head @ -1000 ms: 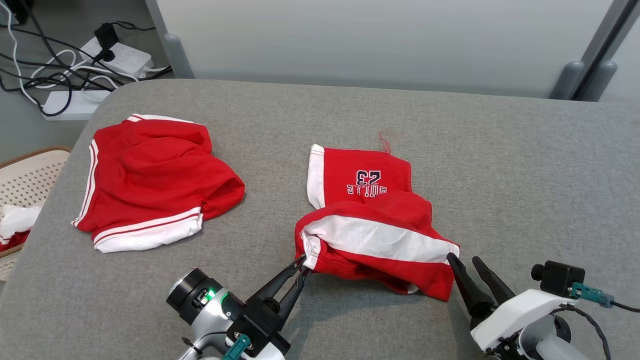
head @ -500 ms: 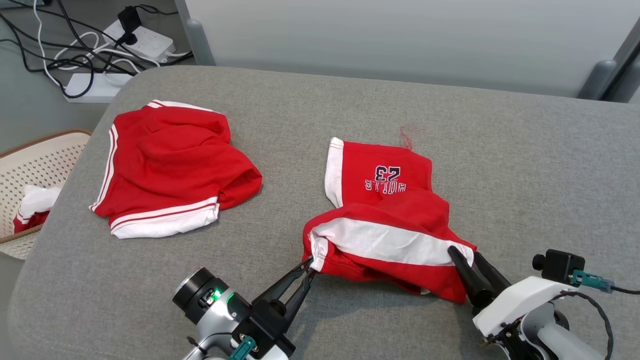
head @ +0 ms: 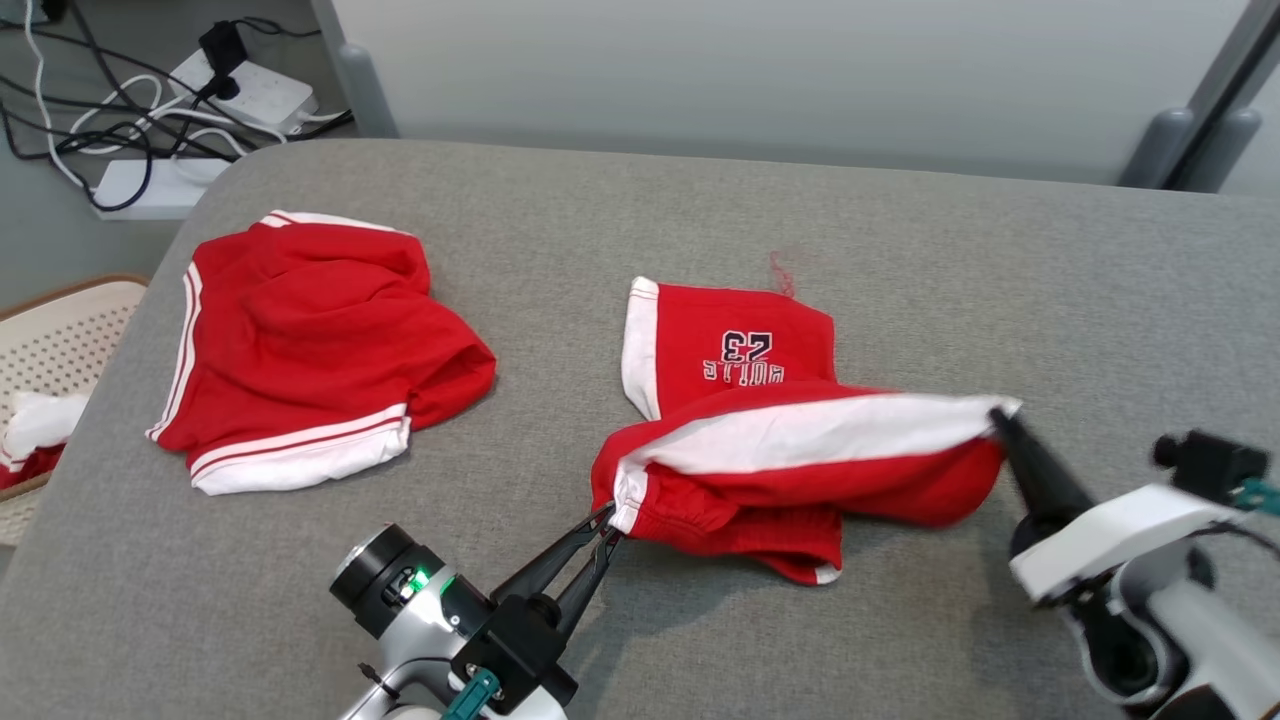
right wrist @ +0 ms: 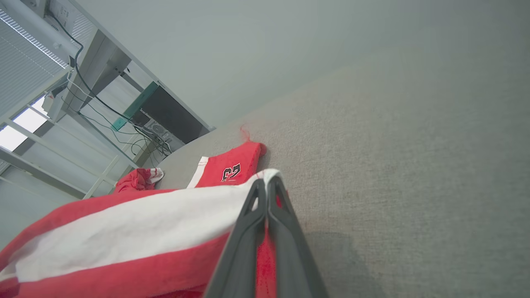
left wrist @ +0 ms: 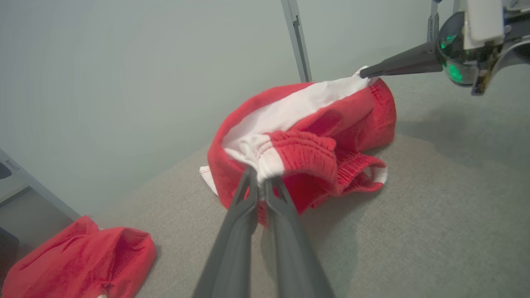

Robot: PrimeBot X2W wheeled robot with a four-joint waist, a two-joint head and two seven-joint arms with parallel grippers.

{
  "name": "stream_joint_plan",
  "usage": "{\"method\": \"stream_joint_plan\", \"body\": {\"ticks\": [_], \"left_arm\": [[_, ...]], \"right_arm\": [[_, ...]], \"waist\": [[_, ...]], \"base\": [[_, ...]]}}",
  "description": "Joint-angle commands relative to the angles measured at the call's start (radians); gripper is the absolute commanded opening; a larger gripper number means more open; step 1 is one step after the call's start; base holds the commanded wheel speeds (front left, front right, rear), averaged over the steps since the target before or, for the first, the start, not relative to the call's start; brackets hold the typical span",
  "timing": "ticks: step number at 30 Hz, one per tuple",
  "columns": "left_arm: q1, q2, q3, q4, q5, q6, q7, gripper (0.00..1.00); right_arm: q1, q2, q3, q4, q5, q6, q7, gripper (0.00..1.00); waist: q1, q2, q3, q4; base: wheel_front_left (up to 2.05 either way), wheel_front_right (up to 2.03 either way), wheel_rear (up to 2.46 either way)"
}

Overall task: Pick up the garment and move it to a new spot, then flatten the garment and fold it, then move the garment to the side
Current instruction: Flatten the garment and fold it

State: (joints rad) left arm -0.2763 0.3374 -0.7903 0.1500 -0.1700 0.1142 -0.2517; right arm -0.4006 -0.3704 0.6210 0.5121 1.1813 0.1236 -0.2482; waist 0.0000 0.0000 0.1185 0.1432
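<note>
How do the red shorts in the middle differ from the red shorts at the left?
The middle shorts are pinched at both ends by the left gripper and the right gripper; the left shorts lie untouched. The middle shorts show a printed 23; the left shorts show no print. The middle shorts show a broad white band; the left shorts, thin stripes. Both are red and white.
</note>
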Motion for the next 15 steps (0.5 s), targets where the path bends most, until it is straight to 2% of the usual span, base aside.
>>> {"method": "stream_joint_plan", "body": {"ticks": [1,4,7,15], "left_arm": [[-0.055,0.033,0.047,-0.045,0.018,-0.007,-0.010,0.00],[-0.067,0.056,0.052,-0.080,0.033,-0.023,-0.010,0.00],[-0.100,0.120,0.054,-0.158,0.068,-0.082,-0.010,0.00],[-0.194,0.215,0.164,-0.281,0.037,-0.155,-0.010,0.00]], "right_arm": [[0.008,-0.030,-0.065,-0.052,-0.058,0.007,-0.014,0.00],[0.013,-0.040,-0.140,-0.086,-0.107,0.007,-0.014,0.00],[0.015,-0.069,-0.247,-0.156,-0.193,0.007,-0.014,0.00],[-0.028,-0.144,-0.309,-0.303,-0.290,0.007,-0.014,0.00]], "waist": [[0.0000,0.0000,-0.012,-0.018],[0.0000,0.0000,-0.021,-0.032],[0.0000,0.0000,-0.043,-0.057],[0.0000,0.0000,-0.102,-0.115]], "base": [[0.00,0.00,0.00],[0.00,0.00,0.00],[0.00,0.00,0.00],[0.00,0.00,0.00]]}}
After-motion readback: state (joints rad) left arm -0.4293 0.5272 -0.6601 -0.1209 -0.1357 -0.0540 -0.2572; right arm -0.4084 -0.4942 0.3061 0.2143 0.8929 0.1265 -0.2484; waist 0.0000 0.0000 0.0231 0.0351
